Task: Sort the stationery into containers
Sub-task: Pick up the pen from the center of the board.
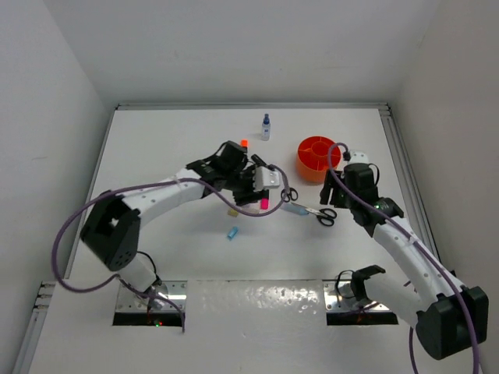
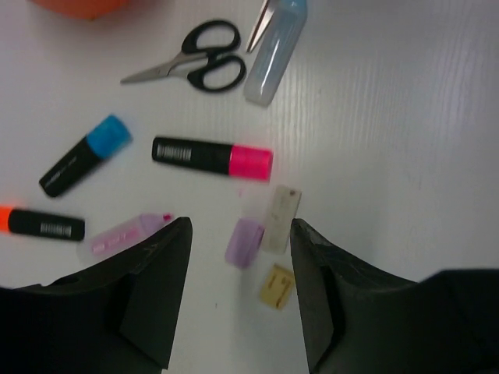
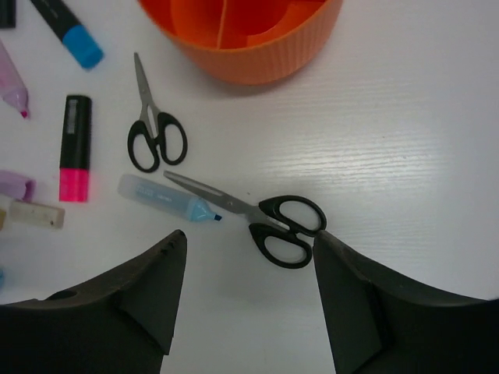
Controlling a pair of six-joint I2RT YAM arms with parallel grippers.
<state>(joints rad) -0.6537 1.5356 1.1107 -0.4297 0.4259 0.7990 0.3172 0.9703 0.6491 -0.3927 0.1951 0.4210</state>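
My left gripper is open above the table, over a lilac piece, a grey eraser and a beige eraser. Ahead lie a pink-capped marker, a blue-capped marker, an orange-capped marker, a lilac marker, small scissors and a pale blue marker. My right gripper is open over larger black-handled scissors, whose handle is next to its right finger. The orange tub stands just beyond. From above I see the left gripper, right gripper and tub.
A small blue-capped bottle stands upright at the back, left of the tub. A blue eraser lies alone nearer the arm bases. White walls close in the table on the left, back and right.
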